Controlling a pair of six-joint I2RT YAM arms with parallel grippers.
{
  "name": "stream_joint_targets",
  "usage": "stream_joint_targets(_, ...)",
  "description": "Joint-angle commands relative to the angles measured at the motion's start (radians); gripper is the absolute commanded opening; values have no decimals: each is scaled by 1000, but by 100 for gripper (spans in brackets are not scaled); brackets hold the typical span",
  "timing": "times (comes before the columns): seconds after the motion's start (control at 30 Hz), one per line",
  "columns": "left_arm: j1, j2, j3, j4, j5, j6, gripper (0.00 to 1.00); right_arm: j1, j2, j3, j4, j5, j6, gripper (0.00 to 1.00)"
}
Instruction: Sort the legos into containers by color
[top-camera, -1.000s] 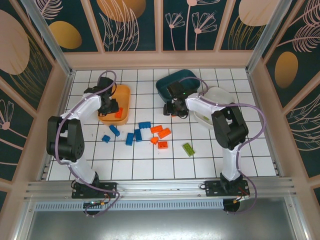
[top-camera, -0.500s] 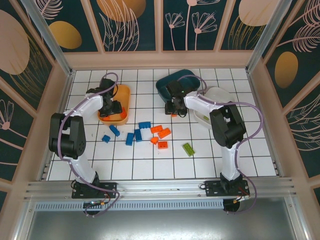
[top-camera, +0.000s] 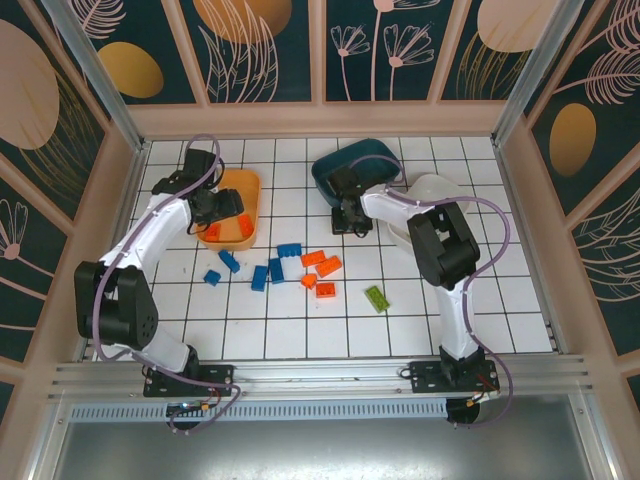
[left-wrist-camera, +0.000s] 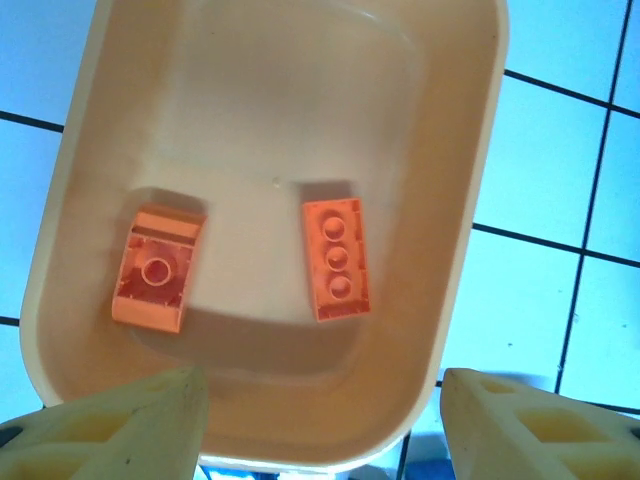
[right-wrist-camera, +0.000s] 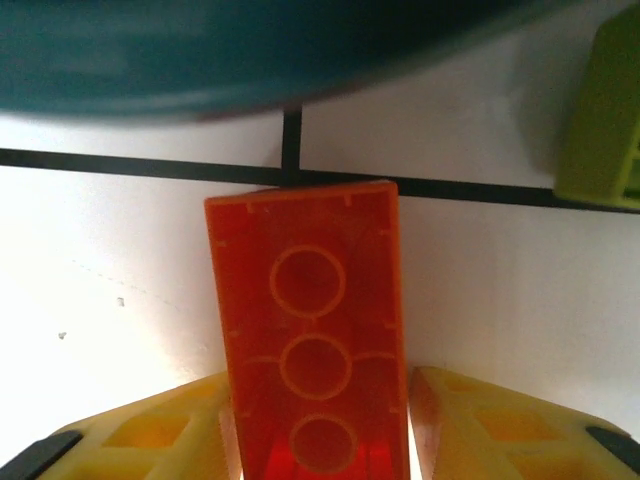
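Done so far: two orange bricks (left-wrist-camera: 337, 258) lie apart on the floor of the orange tray (left-wrist-camera: 455, 200).
Still loose: five blue bricks (top-camera: 259, 277), four loose orange pieces (top-camera: 326, 290) and a green brick (top-camera: 377, 297) sit scattered on the tabletop (top-camera: 470, 310) between the arms.
Other trays: what the teal tray (top-camera: 372, 160) and white tray (top-camera: 440, 195) hold is too small to tell.
Progress: early, by my reading; most pieces are unsorted.
Left arm: elbow bent, wrist above the orange tray, looking down at a slant.
Left pincer (left-wrist-camera: 320, 400): wide and empty, over the tray's near rim.
Right arm: stretched forward, forearm folded leftward, wrist low between the teal and white trays.
Right pincer (right-wrist-camera: 315, 410): narrow, jaws against the long sides of an orange-red brick (right-wrist-camera: 310, 300).
That brick: hollow side up, just beside the teal tray's rim, seemingly not lifted yet.
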Motion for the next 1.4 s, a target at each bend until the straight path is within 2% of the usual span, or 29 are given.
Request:
stream_joint_targets(0.0, 7, -34, -30, -28, 39, -36, 63, 16, 13, 10, 7, 39, -5, 44)
stream_joint_targets(0.27, 8, -109, -97, 9, 80, -76, 64, 36, -115, -116, 67, 38, -1, 25)
stream_joint_targets(0.5, 8, -153, -144, 41, 130, -127, 65, 44, -248, -203, 57, -40, 30, 24)
stream_joint_targets(0.63, 7, -220, -172, 76, 155, -175, 66, 66, -361, -236, 76, -210, 58, 23)
stream_joint_targets(0.8, 7, -336, -189, 90, 119, -227, 70, 88, -417, -245, 245, -503, 166, 23)
stream_joint_targets(0.93, 7, -430, -213, 92, 106, -234, 71, 116, -339, -190, 403, -645, 265, 23)
stream_joint_targets(1.1, 7, -519, -237, 51, 98, -209, 75, 163, -170, -43, 505, -715, 337, 23)
stream_joint_targets(1.37, 7, -624, -311, -12, 99, -213, 79, 213, 88, 249, 445, -730, 360, 23)
